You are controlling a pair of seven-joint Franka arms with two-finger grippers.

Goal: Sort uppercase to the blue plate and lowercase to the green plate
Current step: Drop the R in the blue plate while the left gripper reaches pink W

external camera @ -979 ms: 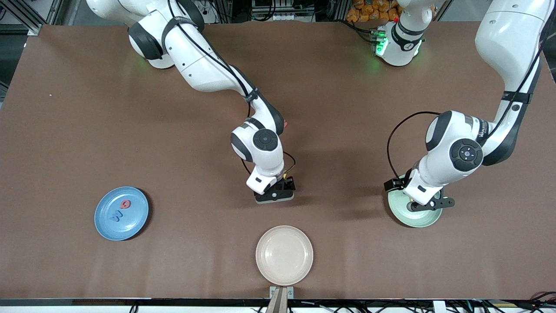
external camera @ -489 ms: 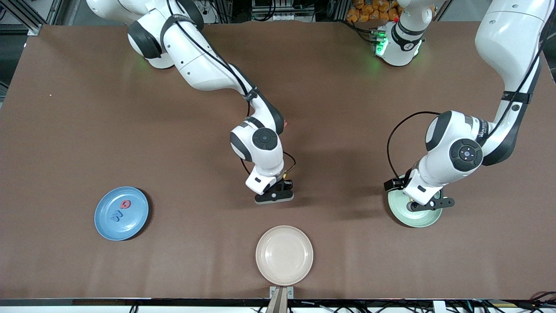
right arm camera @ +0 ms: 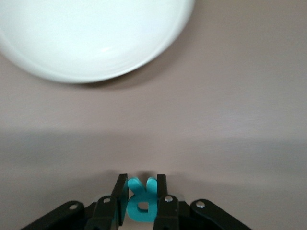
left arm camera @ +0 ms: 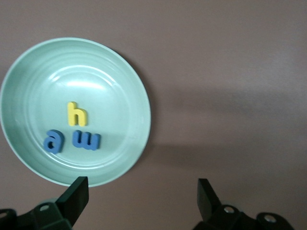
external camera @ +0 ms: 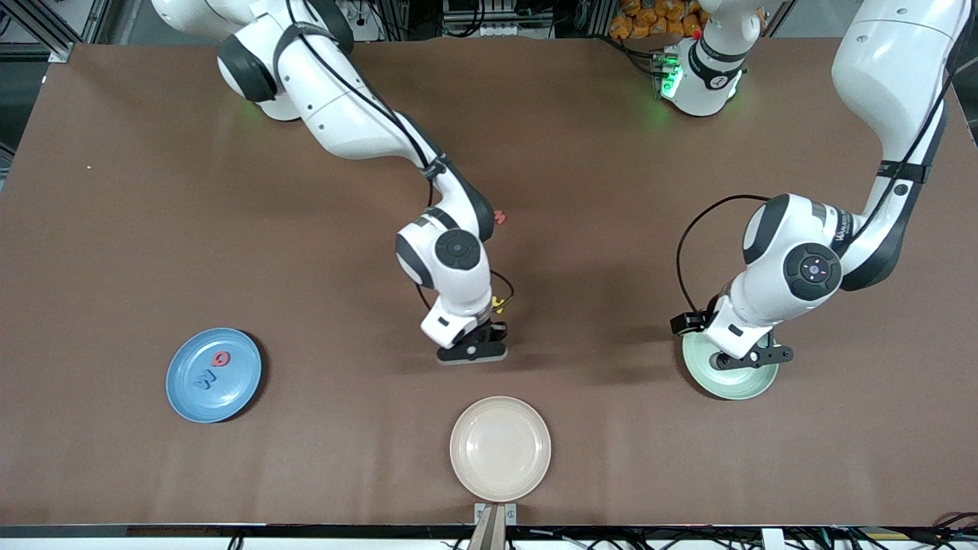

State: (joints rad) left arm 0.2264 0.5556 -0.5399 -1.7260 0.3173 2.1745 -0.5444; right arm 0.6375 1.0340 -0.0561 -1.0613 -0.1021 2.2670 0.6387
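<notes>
- The blue plate was seen toward the right arm's end of the tabletop, a red Q and a blue M already lying in it.
- The right tool was found clenched on the teal R, mid-tabletop, with the cream plate nearer the front camera.
- A straight lift was judged best before any carry toward the blue plate, so the small foam letter would not be dragged or twisted out.
- A red letter and a yellow letter were left unsorted beside that arm.
- The left tool was held released over the green plate, where three letters lay; that arm was judged waiting.
</notes>
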